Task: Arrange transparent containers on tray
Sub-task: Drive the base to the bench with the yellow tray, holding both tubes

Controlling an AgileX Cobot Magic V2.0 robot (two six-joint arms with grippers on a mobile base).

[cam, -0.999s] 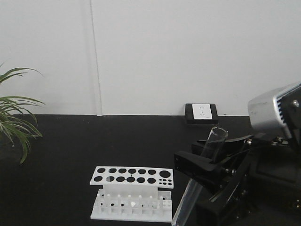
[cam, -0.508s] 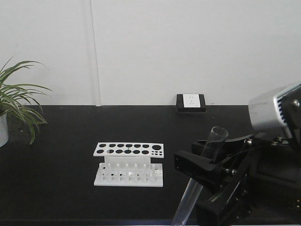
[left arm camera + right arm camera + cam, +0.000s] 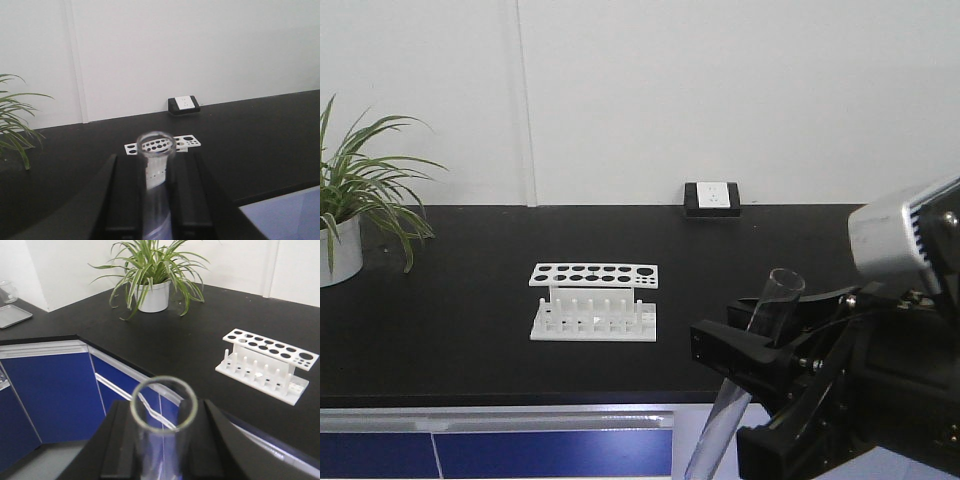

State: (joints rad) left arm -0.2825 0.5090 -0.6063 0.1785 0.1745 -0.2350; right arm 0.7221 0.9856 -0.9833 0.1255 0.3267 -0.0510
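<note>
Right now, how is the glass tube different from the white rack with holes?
The test tube is clear glass; the rack is solid white. The test tube is one narrow pipe with a single round opening; the rack is wide with many round holes. The test tube is held in the right gripper, off the counter; the rack stands on it. Both look empty.

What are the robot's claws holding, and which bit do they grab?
The left claw pinches a glass test tube, and the right claw pinches a second test tube. Each grips the tube's side a little below the open rim.
</note>
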